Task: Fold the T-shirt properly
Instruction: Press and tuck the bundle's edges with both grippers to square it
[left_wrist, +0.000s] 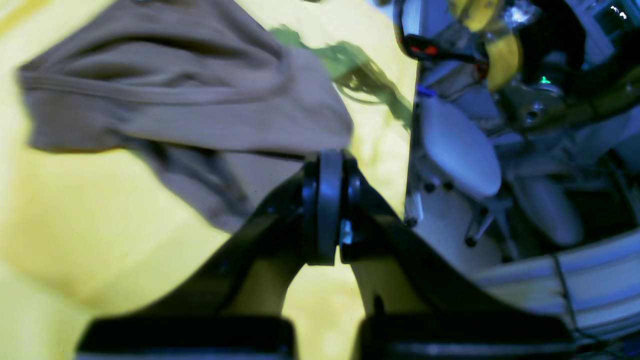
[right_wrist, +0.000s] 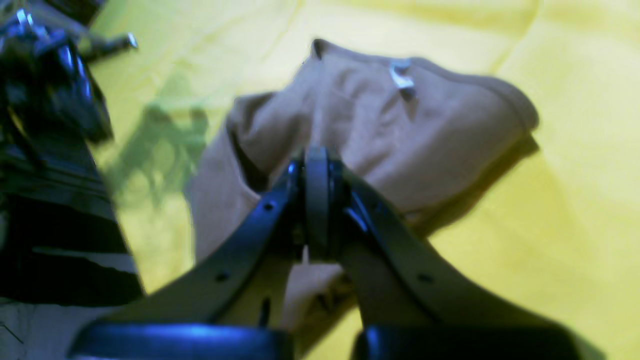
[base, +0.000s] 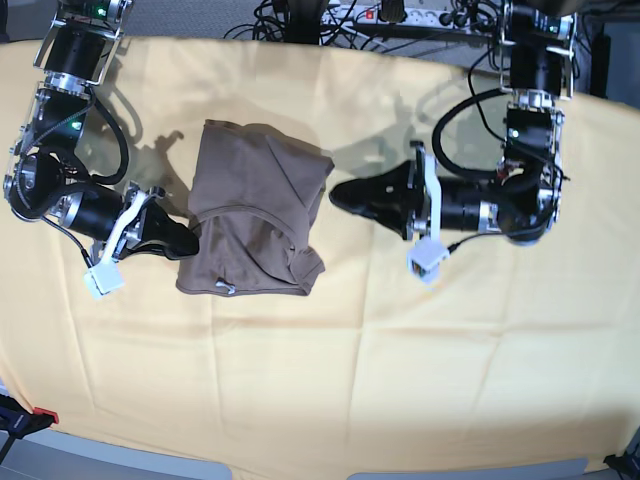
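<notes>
Slippage is threatening the T-shirt: right pincer is shut and empty above its left edge, left pincer sitting together, empty, just right of it.

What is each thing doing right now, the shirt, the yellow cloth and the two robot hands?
T-shirt: partly folded into a bunched, wrinkly bundle, lying on the yellow cloth.
Yellow cloth: spread out under everything, with a few creases.
Left gripper: shut, holding nothing, just beside the T-shirt's edge.
Right gripper: shut, at the T-shirt's other edge; it pinches no fabric.
</notes>
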